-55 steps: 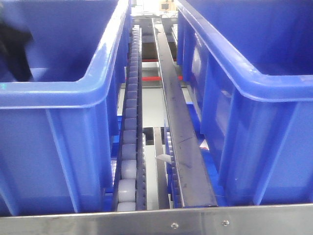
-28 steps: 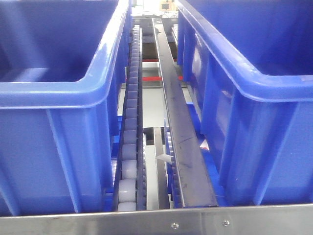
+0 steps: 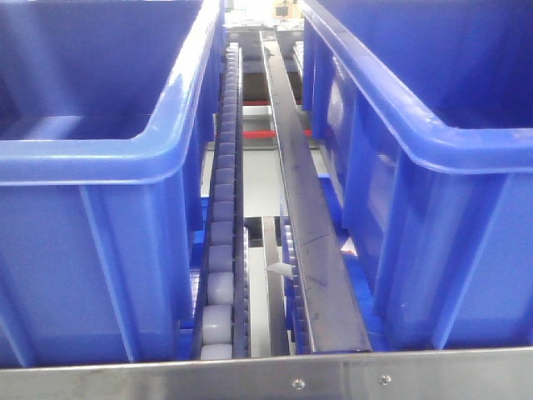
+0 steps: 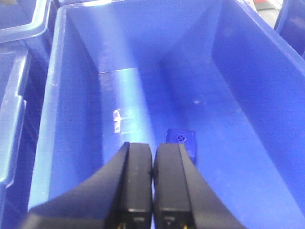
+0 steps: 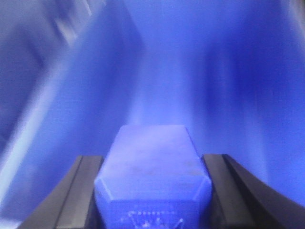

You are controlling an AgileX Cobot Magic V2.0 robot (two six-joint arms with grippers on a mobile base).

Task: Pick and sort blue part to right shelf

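Note:
My right gripper is shut on a blue block-shaped part, held between both black fingers over a blurred blue bin interior. My left gripper is shut and empty, inside a large blue bin. A small blue part lies on that bin's floor just beyond the right finger. The middle of the rack shows in the front view as a rail of pale rollers and a steel guide bar. No gripper shows in the front view.
Two large blue bins stand on either side of the rail, one on the left and one on the right. A steel rack edge runs along the front. More blue bins sit left of the left gripper's bin.
A dark arm shape seen in the left bin at the far left of the front view one second ago has gone out of that view. The shelf and bins have not moved.

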